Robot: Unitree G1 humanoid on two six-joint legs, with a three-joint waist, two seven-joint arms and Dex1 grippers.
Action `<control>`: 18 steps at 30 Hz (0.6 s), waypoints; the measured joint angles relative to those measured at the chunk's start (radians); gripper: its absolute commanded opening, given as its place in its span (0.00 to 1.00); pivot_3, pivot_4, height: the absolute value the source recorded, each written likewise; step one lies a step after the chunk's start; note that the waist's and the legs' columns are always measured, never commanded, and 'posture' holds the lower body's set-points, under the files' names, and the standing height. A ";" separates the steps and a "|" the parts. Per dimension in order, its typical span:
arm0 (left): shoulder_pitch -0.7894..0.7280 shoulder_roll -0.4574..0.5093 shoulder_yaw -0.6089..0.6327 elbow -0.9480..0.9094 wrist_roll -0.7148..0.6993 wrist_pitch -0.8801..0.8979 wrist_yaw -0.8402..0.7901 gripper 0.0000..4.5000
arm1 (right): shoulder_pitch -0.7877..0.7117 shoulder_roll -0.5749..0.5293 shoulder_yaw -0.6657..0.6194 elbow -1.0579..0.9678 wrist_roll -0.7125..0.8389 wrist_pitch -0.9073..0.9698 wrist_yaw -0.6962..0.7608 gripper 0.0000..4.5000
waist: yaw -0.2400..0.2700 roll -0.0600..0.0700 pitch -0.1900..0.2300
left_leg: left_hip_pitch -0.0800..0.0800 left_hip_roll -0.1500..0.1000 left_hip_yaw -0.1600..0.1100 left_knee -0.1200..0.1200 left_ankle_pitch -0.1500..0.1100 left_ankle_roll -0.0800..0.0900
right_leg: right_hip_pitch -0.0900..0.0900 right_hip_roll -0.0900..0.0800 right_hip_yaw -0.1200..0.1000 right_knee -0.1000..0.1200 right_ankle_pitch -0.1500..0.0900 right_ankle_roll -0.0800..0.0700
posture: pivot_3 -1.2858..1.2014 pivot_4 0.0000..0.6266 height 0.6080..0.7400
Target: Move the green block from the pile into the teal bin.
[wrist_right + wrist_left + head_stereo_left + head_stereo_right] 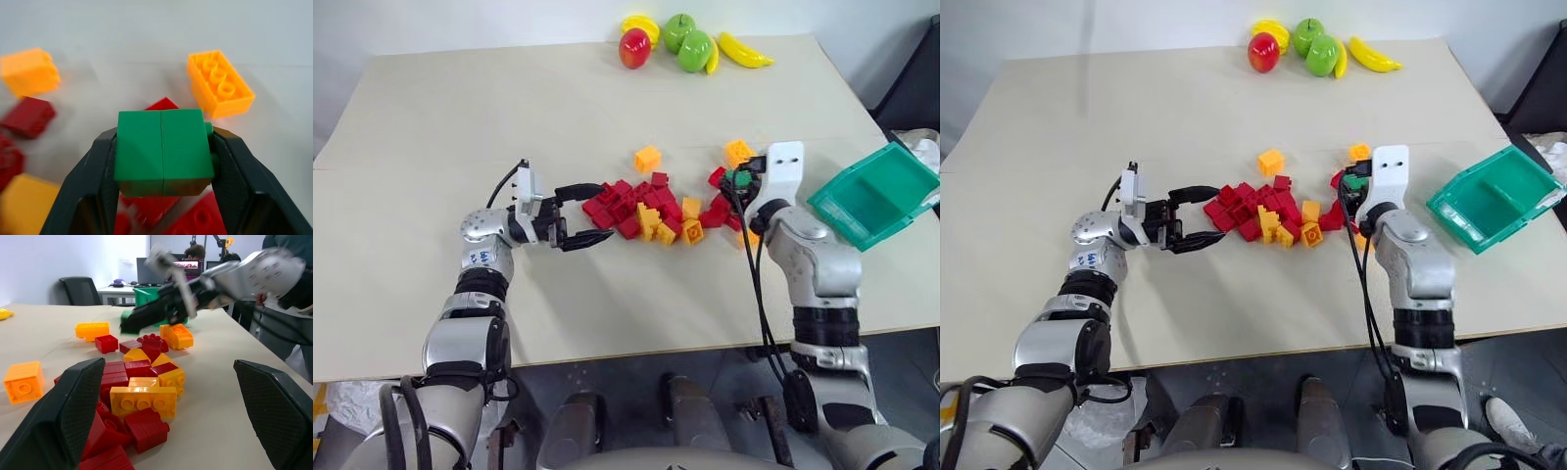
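Left tool [590, 215] lies low over the table [460, 117], pointing right at the left end of the pile [651, 211], its two black fingers spread wide with nothing between them; the far finger reaches to the nearest red bricks, and whether it touches them I cannot tell. In the left wrist view those fingers [58, 416] frame red and orange-yellow bricks, a long orange-yellow brick [143, 400] lying just ahead of them.

To the right, the pile runs across the middle of the table as a band of red bricks with orange-yellow ones mixed in. One orange-yellow brick [647, 159] sits apart on the far side of it, and another [738, 153] lies at its far right end.

At that right end, the right tool [164, 161] has its fingers closed on the green block [164, 149], one on each side, as the right wrist view shows; red bricks lie beneath it and an orange-yellow studded brick beyond. In the head views the block shows as a small green patch just left of the white wrist housing.

Far right, the teal bin [850, 223] sits tilted at the table's right edge, well apart from the block.

Toy fruit [690, 44] lies along the far edge of the table.
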 measured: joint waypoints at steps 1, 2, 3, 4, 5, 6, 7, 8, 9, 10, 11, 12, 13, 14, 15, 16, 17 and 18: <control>-0.001 -0.007 -0.004 -0.003 0.001 0.000 0.000 1.00 | 0.015 -0.018 -0.014 -0.068 0.011 0.036 0.000 0.47 | 0.003 0.000 0.000 | 0.000 0.000 0.000 0.000 0.000 0.000 | 0.000 0.000 0.000 0.000 0.000 0.000 | 0.52 0.24 1.00; -0.003 -0.015 -0.008 -0.006 0.003 0.000 0.001 1.00 | 0.030 -0.039 -0.036 -0.136 0.024 0.071 0.000 0.47 | 0.005 0.000 0.000 | 0.000 0.000 0.000 0.000 0.000 0.000 | 0.000 0.000 0.000 0.000 0.000 0.000 | 0.52 0.24 1.00; -0.004 -0.022 -0.015 -0.012 0.006 0.000 0.003 1.00 | 0.048 -0.063 -0.056 -0.193 0.032 0.098 0.001 0.47 | 0.010 0.000 0.000 | 0.000 -0.001 0.000 0.000 0.000 0.001 | 0.000 0.000 0.000 0.000 0.000 0.000 | 0.52 0.24 1.00; -0.004 -0.034 -0.027 -0.026 0.012 -0.001 0.006 1.00 | 0.080 -0.100 -0.085 -0.260 0.037 0.133 0.004 0.47 | 0.020 0.000 0.000 | 0.000 -0.001 0.000 0.000 -0.001 0.001 | 0.000 0.000 0.000 -0.001 0.000 0.000 | 0.52 0.24 1.00; -0.004 -0.041 -0.038 -0.040 0.017 0.000 0.010 1.00 | 0.113 -0.136 -0.112 -0.311 0.039 0.160 0.008 0.47 | 0.027 0.000 0.000 | -0.001 -0.002 0.000 0.000 -0.001 0.002 | 0.000 0.000 0.000 -0.001 0.000 0.000 | 0.52 0.24 1.00; -0.004 -0.049 -0.046 -0.053 0.020 0.001 0.017 1.00 | 0.153 -0.172 -0.143 -0.360 0.042 0.189 0.014 0.47 | 0.032 0.000 0.000 | -0.001 -0.003 0.000 0.000 -0.001 0.002 | 0.001 0.000 0.000 -0.002 0.000 0.000 | 0.52 0.24 1.00; -0.004 -0.053 -0.052 -0.064 0.021 0.005 0.025 1.00 | 0.182 -0.196 -0.169 -0.392 0.045 0.213 0.017 0.47 | 0.035 0.000 0.000 | -0.001 -0.003 0.001 0.000 -0.002 0.003 | 0.001 0.000 0.000 -0.002 0.000 0.000 | 0.52 0.24 1.00; -0.007 -0.064 -0.062 -0.080 0.026 0.014 0.039 1.00 | 0.217 -0.221 -0.201 -0.422 0.046 0.236 0.026 0.47 | 0.037 0.000 0.000 | -0.001 -0.003 0.002 0.000 -0.002 0.003 | 0.001 0.000 0.000 -0.003 0.001 0.001 | 0.52 0.24 1.00; -0.009 -0.078 -0.072 -0.091 0.031 0.021 0.054 1.00 | 0.250 -0.249 -0.227 -0.444 0.050 0.253 0.037 0.47 | 0.040 0.000 0.000 | -0.001 -0.003 0.002 0.000 -0.002 0.003 | 0.001 0.000 0.000 -0.003 0.001 0.001 | 0.52 0.24 1.00; -0.012 -0.096 -0.087 -0.104 0.043 0.032 0.077 1.00 | 0.290 -0.283 -0.268 -0.467 0.052 0.273 0.055 0.47 | 0.046 0.000 0.000 | -0.001 -0.003 0.002 0.000 -0.002 0.004 | 0.001 0.000 0.000 -0.004 0.001 0.002 | 0.52 0.24 1.00; -0.016 -0.120 -0.103 -0.115 0.055 0.046 0.109 1.00 | 0.336 -0.331 -0.326 -0.479 0.051 0.286 0.076 0.47 | 0.052 0.000 0.000 | -0.001 -0.004 0.002 0.001 -0.002 0.004 | 0.002 0.000 0.000 -0.004 0.001 0.002 | 0.52 0.24 1.00; -0.018 -0.132 -0.113 -0.118 0.061 0.055 0.128 1.00 | 0.360 -0.362 -0.369 -0.474 0.046 0.286 0.087 0.47 | 0.054 0.000 0.000 | -0.001 -0.004 0.003 0.001 -0.002 0.004 | 0.002 0.000 0.000 -0.005 0.001 0.003 | 0.52 0.24 1.00; -0.021 -0.145 -0.122 -0.118 0.068 0.063 0.151 1.00 | 0.379 -0.395 -0.418 -0.458 0.037 0.280 0.098 0.47 | 0.053 0.000 0.000 | -0.001 -0.004 0.003 0.001 -0.002 0.005 | 0.003 0.000 0.000 -0.006 0.002 0.004 | 0.52 0.24 1.00; -0.025 -0.155 -0.127 -0.118 0.074 0.069 0.167 1.00 | 0.387 -0.413 -0.450 -0.435 0.028 0.265 0.105 0.47 | 0.052 0.000 0.000 | -0.001 -0.004 0.004 0.001 -0.002 0.005 | 0.004 0.001 0.001 -0.008 0.003 0.005 | 0.52 0.24 1.00; -0.033 -0.162 -0.133 -0.115 0.079 0.075 0.182 1.00 | 0.391 -0.425 -0.471 -0.400 0.023 0.242 0.113 0.47 | 0.048 0.000 0.000 | 0.000 -0.003 0.004 0.001 -0.002 0.005 | 0.004 0.001 0.001 -0.009 0.003 0.005 | 0.52 0.24 1.00; -0.044 -0.170 -0.137 -0.113 0.081 0.078 0.196 1.00 | 0.392 -0.433 -0.477 -0.357 0.017 0.214 0.122 0.47 | 0.044 0.000 0.000 | 0.001 -0.003 0.005 0.001 -0.002 0.005 | 0.005 0.001 0.001 -0.009 0.003 0.005 | 0.52 0.24 1.00; -0.059 -0.180 -0.141 -0.110 0.082 0.083 0.209 1.00 | 0.392 -0.439 -0.473 -0.297 0.007 0.177 0.131 0.47 | 0.040 0.000 0.000 | 0.003 -0.003 0.006 0.001 -0.002 0.005 | 0.006 0.001 0.001 -0.008 0.003 0.005 | 0.52 0.24 1.00; -0.073 -0.187 -0.142 -0.104 0.083 0.086 0.221 1.00 | 0.390 -0.444 -0.465 -0.243 -0.002 0.144 0.141 0.47 | 0.039 0.000 0.000 | 0.004 -0.003 0.007 0.001 -0.002 0.005 | 0.007 0.001 0.001 -0.008 0.003 0.005 | 0.52 0.24 1.00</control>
